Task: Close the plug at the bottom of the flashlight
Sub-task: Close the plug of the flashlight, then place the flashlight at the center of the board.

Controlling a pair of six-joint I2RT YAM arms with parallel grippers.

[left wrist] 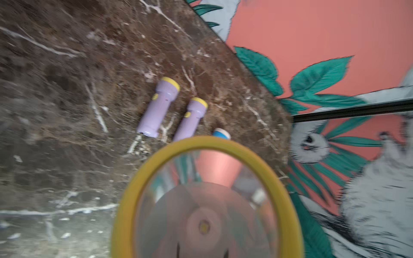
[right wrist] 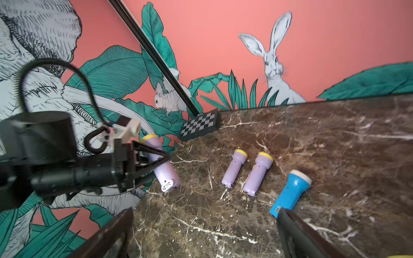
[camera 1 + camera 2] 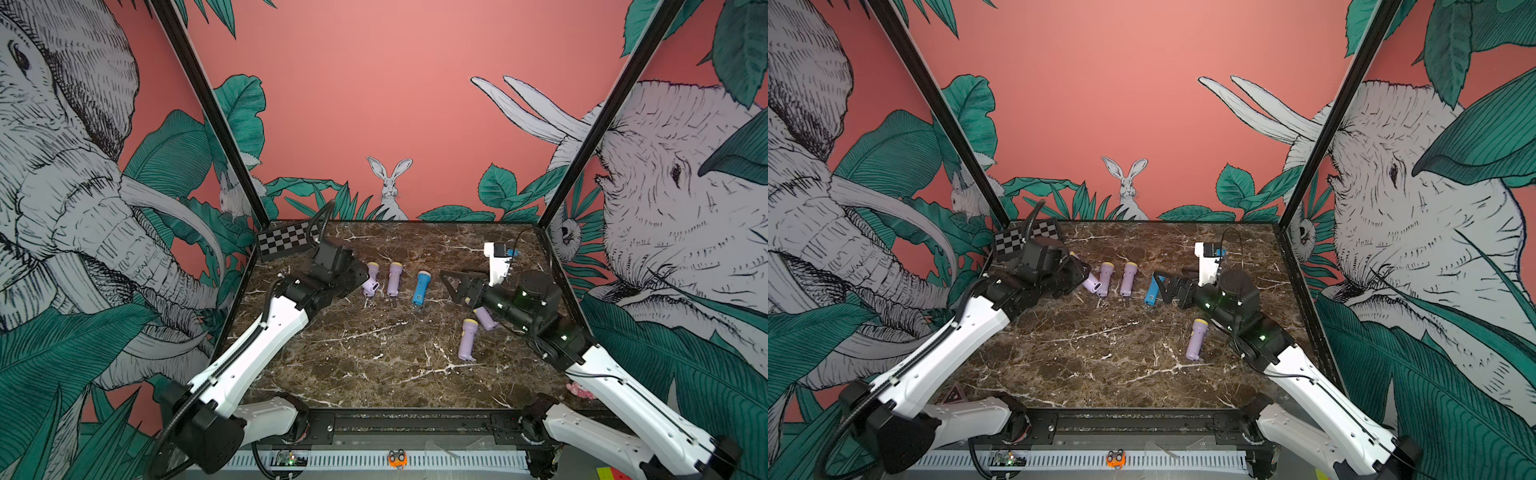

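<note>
Marble table (image 3: 374,374): spare flashlights (image 3: 394,278) lie loose on it. Left gripper (image 2: 161,166) is clamped on the purple flashlight (image 2: 167,176), held off the table just in front of the checkerboard (image 2: 200,124). Butt end faces the right gripper (image 3: 449,286), which is wide open and empty, further from the checkerboard. At the charge port (image 2: 167,185) I can't make out whether the plug is in, so I can't say if the closing is done.

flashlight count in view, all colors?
6. Held flashlight in left gripper; two purple flashlights and blue flashlight mid-table; another purple pair by right arm, one partly under it.
</note>
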